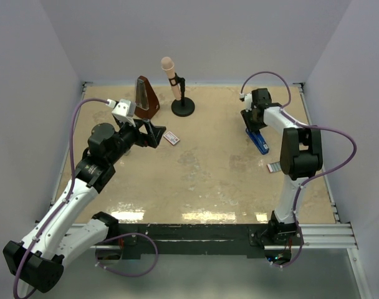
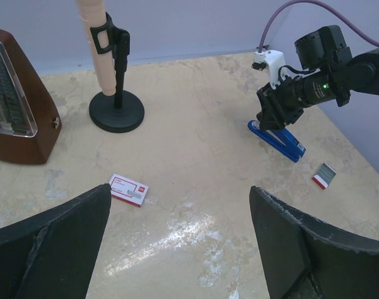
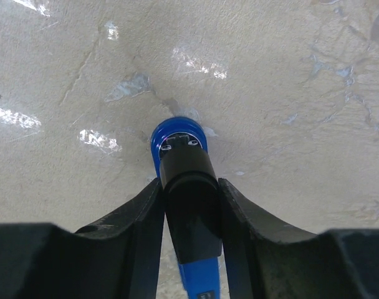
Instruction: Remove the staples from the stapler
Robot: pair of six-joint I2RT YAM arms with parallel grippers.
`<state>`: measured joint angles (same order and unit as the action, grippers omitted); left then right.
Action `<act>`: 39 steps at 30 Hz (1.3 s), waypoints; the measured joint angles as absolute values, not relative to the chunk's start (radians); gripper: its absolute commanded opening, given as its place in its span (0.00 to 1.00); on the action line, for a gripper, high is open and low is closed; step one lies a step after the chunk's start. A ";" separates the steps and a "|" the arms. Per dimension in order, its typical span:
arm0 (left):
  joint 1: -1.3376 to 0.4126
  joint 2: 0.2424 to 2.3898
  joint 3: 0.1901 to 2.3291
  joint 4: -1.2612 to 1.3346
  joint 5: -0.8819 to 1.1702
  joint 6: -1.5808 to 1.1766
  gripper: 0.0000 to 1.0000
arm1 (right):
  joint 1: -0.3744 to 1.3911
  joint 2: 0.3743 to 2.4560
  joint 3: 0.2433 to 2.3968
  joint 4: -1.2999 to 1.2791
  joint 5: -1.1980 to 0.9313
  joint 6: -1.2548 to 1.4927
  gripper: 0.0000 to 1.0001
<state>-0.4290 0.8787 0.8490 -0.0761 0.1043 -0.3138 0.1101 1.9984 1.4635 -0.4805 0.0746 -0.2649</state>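
Right wrist: right hand [image 3: 189, 184] clamps stapler [image 3: 177, 136] — black top; left hand [image 2: 180, 193] wide open.

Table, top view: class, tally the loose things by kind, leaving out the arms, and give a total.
Metronome: 1
Microphone: 1
Box: 1
Stapler: 1
Staples: 1 clump
Total: 5

A robotics lab test cell. Plain pale walls [image 1: 196, 37] box in the beige table [image 1: 208, 187] on three sides. An aluminium rail [image 1: 326, 235] at the table's near edge carries two cabled robot arms [image 1: 65, 205].
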 measured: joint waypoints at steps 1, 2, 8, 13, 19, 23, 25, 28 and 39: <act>-0.429 0.879 0.849 -0.076 0.105 -0.314 0.95 | 0.110 1.998 1.464 -0.480 0.074 -0.266 0.29; -0.429 0.879 0.849 -0.076 0.105 -0.314 0.95 | 0.110 1.998 1.464 -0.480 0.070 -0.268 0.26; -0.433 0.881 0.849 -0.076 0.104 -0.314 0.93 | 0.110 1.992 1.464 -0.480 0.012 -0.274 0.08; -0.434 0.901 0.849 -0.085 0.073 -0.329 0.92 | 0.141 1.957 1.464 -0.486 -0.052 -0.274 0.00; -0.433 1.022 0.904 -0.177 0.004 -0.389 0.86 | 0.279 1.872 1.447 -0.467 -0.063 -0.272 0.00; -0.398 1.079 0.931 -0.226 0.041 -0.445 0.83 | 0.411 1.805 1.387 -0.416 -0.082 -0.260 0.00; -0.338 1.080 0.923 -0.230 0.101 -0.480 0.80 | 0.477 1.766 1.344 -0.385 -0.093 -0.239 0.00; -0.256 1.076 0.875 -0.200 0.189 -0.527 0.75 | 0.562 1.710 1.281 -0.332 -0.118 -0.201 0.00; -0.243 1.160 0.770 -0.094 0.476 -0.566 0.66 | 0.757 1.543 1.024 -0.054 -0.176 -0.047 0.00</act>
<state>-0.2428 1.1603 0.7696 -0.0940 0.4759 -0.5663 0.7567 1.5429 1.0237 -0.0536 -0.1757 -0.0475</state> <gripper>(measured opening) 0.697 0.357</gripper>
